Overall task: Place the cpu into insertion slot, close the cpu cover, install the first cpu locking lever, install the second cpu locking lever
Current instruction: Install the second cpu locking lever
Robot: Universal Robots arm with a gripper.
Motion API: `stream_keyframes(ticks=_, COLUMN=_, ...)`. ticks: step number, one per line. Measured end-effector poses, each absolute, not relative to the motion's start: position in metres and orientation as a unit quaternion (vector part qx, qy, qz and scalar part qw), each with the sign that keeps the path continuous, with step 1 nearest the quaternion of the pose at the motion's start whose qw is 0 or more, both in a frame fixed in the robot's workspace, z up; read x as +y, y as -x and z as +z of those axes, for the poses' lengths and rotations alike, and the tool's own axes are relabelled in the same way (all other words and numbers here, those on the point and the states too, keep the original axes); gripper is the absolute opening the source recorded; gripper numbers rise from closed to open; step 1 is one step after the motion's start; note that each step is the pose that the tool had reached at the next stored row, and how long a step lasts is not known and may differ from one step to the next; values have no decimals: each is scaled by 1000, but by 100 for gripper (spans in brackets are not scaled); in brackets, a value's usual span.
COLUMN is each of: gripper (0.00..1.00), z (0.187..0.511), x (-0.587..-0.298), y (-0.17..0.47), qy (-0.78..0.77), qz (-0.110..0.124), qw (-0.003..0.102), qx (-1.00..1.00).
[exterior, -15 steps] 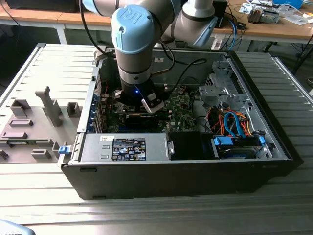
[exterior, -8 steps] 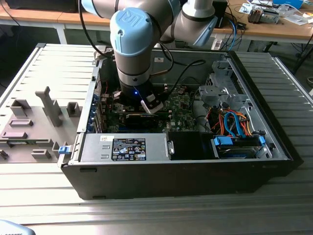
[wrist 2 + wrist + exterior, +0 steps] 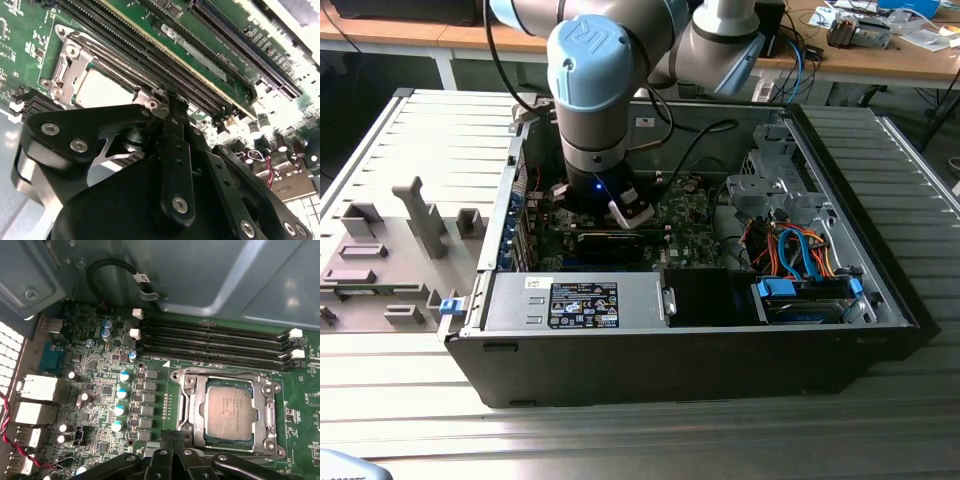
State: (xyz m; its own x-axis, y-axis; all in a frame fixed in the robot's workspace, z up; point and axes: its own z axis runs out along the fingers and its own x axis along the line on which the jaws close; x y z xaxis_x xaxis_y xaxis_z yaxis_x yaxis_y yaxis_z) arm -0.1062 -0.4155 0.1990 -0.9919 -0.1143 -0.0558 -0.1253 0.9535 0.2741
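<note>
The cpu (image 3: pixel 229 410) lies flat in the insertion slot (image 3: pixel 205 415) on the green motherboard (image 3: pixel 100 390), its silvery-grey top showing. The cpu cover (image 3: pixel 192 405) is down around it, framing the chip in its window. A thin metal lever (image 3: pixel 215 371) runs along the socket edge next to the memory slots. My gripper (image 3: pixel 171 436) has its black fingers shut together, with the tips at the socket's corner. In the second wrist view the gripper (image 3: pixel 172 100) stands just beside the cover (image 3: pixel 67 67) and the cpu (image 3: pixel 102 87). Whether the tips press a lever is hidden.
The arm (image 3: pixel 595 150) reaches down into the open computer case (image 3: pixel 880 290). Long black memory slots (image 3: pixel 215 340) run beside the socket, and capacitors (image 3: pixel 120 392) stand close by. A power supply (image 3: pixel 580 300), drive cage (image 3: pixel 770 185) and cables (image 3: pixel 800 250) fill the case. A grey fixture tray (image 3: pixel 390 250) lies outside.
</note>
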Motion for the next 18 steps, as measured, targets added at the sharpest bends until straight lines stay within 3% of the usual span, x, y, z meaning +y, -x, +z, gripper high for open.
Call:
stream_keyframes(ticks=5, gripper=11, z=209, x=-415, y=105, qy=61, qz=138, qw=19, qx=988)
stream_keyframes(ticks=10, gripper=11, z=209, x=-411, y=78, qy=59, qz=128, qw=6, qx=990)
stream_keyframes(ticks=18, gripper=11, z=209, x=-378, y=52, qy=58, qz=70, qw=-7, qx=996)
